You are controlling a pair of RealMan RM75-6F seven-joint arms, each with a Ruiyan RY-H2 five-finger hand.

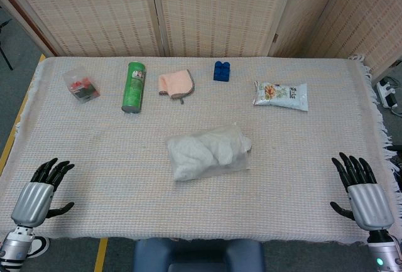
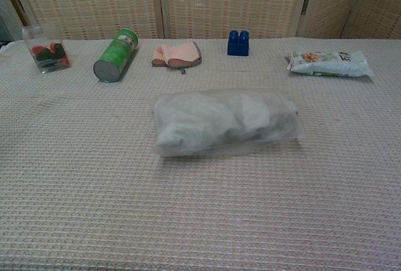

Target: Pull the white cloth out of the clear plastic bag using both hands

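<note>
The clear plastic bag point(image 1: 210, 152) lies in the middle of the table point(image 1: 94, 178), with the white cloth point(image 1: 201, 149) inside it. Both hands hover over the near edge, well apart from the bag: the left hand point(image 1: 39, 193) and the right hand point(image 1: 363, 195) hold nothing, with fingers spread. The reach has probably not begun. To do it well, one hand should press down or pinch the closed end of the bag, while the other goes to the opening, which seems to be on the right side, and takes only the cloth.
</note>
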